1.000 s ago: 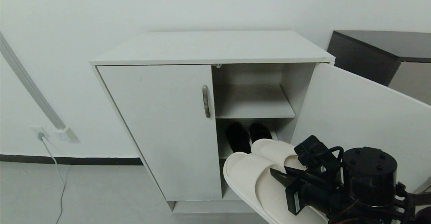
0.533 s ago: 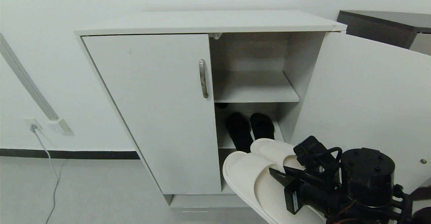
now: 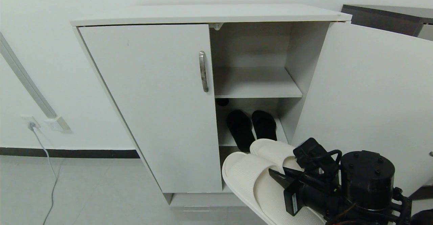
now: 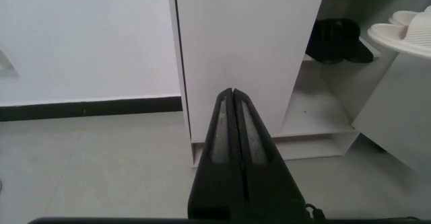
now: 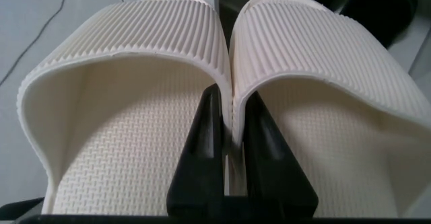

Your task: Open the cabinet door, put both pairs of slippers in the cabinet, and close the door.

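Pinching both white slippers (image 3: 248, 176) by their inner edges, the right gripper (image 5: 227, 113) is facing the cabinet (image 3: 203, 13); enter squarely, clearing the door (image 3: 365, 99) and black slippers (image 3: 252, 127).

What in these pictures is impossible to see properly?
- Head view: the heels of the white slippers, hidden by the right gripper and the bottom edge.
- Head view: the left half of the cabinet, behind the closed door.
- Head view: a dark thing under the shelf, too shadowed to identify.

Seemingly black slippers (image 3: 252, 128) on middle shelf (image 3: 280, 134)
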